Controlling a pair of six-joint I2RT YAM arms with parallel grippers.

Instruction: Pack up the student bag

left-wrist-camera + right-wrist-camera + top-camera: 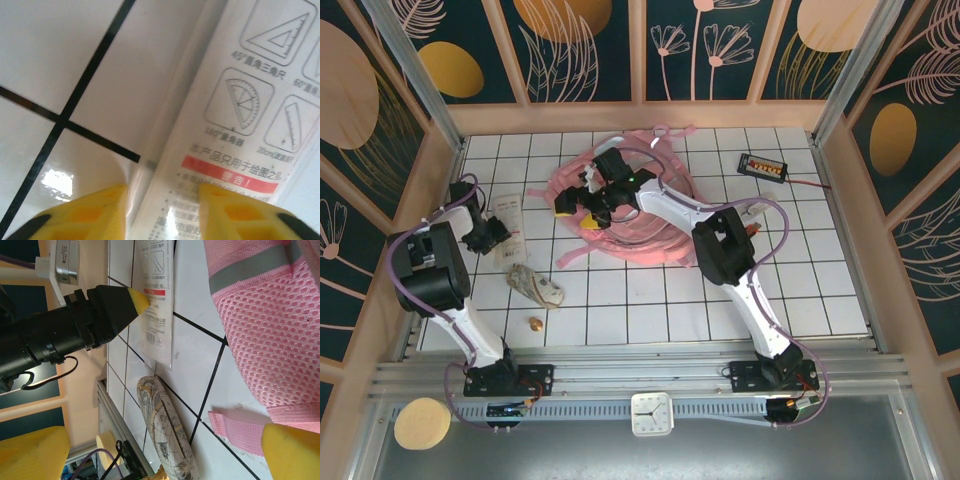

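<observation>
at centre, student bag (650,250) lengthwise left-right

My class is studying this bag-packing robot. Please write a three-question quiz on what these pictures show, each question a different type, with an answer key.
1. True or false: the right gripper is shut on the student bag.
2. Multiple choice: the left gripper has its fingers astride the edge of A) the clock, B) the white ruler-set packet, C) the black device.
3. Short answer: which patterned item lies just past the packet's end nearest the arm bases?
Key: 1 false, its jaws stand wide open; 2 B; 3 the map-print pouch.
</observation>
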